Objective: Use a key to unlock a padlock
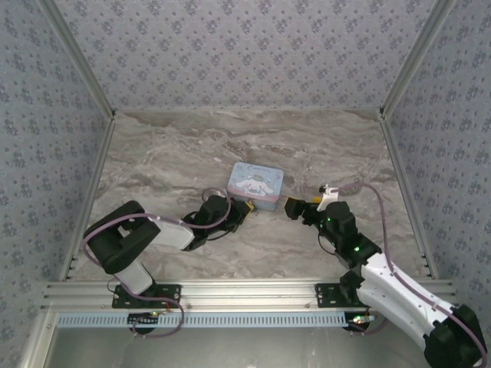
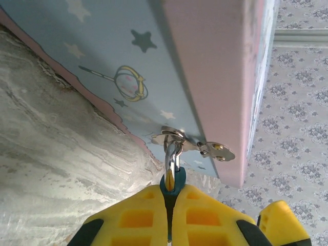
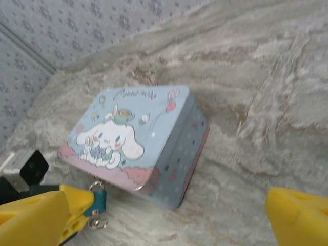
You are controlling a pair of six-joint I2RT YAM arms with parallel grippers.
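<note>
Clamps the padlock point(image 2: 167, 183) tight in the left pincer point(image 2: 170, 197) at the tin's point(image 2: 154, 66) edge.
Holds the right pincer point(image 3: 168, 205) wide open, empty, right of it.

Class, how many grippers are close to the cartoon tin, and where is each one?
2. The left gripper is at the tin's near side, shut on the padlock; the right gripper stands open just right of the tin.
</note>
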